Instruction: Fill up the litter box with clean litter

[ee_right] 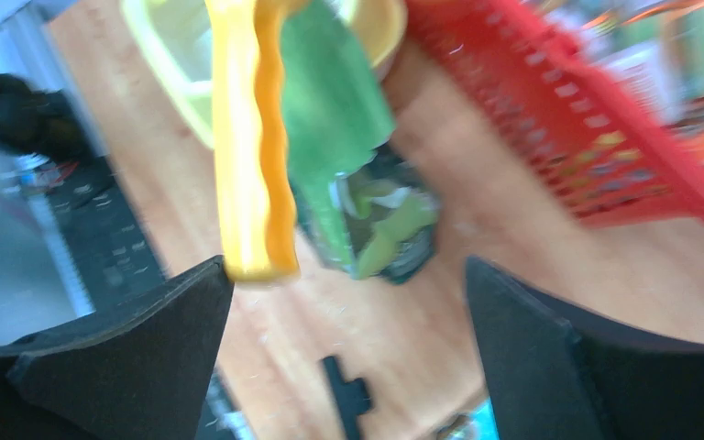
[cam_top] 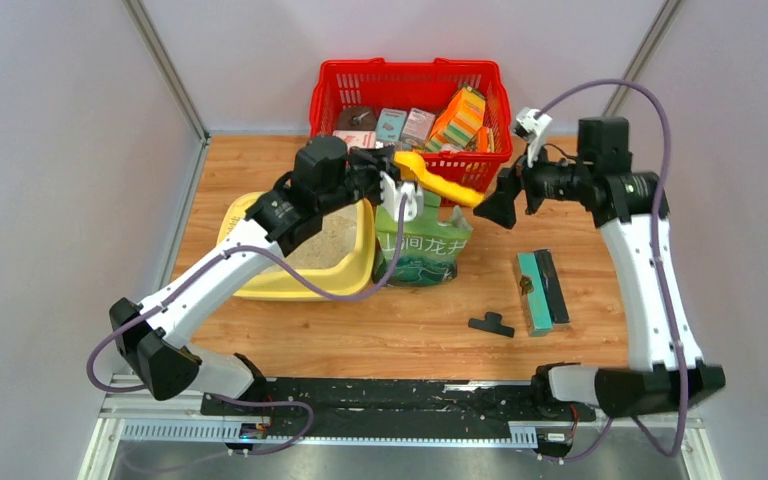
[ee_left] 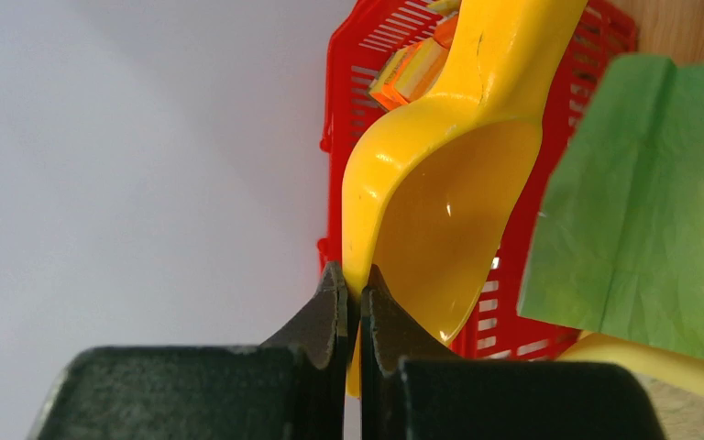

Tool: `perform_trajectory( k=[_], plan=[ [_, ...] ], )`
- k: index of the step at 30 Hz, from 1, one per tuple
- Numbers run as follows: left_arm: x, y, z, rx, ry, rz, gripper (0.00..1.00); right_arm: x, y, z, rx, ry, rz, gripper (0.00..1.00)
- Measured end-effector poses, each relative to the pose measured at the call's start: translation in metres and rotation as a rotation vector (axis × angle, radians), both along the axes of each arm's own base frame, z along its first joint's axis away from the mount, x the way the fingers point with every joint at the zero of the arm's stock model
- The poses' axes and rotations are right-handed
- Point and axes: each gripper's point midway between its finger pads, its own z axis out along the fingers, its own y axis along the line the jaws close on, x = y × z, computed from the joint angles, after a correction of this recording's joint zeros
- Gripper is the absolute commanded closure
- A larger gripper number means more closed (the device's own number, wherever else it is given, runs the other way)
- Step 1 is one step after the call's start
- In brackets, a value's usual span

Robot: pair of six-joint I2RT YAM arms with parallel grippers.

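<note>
Above the table (cam_top: 410, 325), left claw (ee_left: 353, 286) pinches the scoop (ee_left: 440, 202); right claw (ee_right: 348, 270) gapes.

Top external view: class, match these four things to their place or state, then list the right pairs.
Things:
1 scoop
2 litter box
3 red basket
4 green bag

Places or states:
A at the table's far edge, holding boxes
B standing upright beside the litter box
C in the air, pinched in the left jaws
D holding clean litter

Pairs: 1-C, 2-D, 3-A, 4-B
</note>
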Motion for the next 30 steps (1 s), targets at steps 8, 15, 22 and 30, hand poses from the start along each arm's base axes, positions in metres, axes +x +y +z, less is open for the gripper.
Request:
perform_trajectory(
  k=[8, 15, 22, 30],
  plan=[
    [-0.013, 0.023, 0.023, -0.181, 0.468, 0.202, 1.0, 0.006, -0.007, 0.079, 0.175, -0.335, -0.174, 0.0],
    [-0.037, 0.02, -0.034, -0.157, 0.802, 0.276, 1.0, 0.043, 0.017, 0.08, 0.336, -0.118, -0.169, 0.0],
    [-0.047, 0.017, -0.045, -0.202, 0.937, 0.307, 1.0, 0.044, 0.028, 0.065, 0.415, 0.112, -0.173, 0.01],
    [-0.04, 0.006, -0.041, -0.257, 0.997, 0.314, 1.0, 0.031, 0.038, 0.07, 0.44, 0.166, -0.129, 0.11]
  ],
)
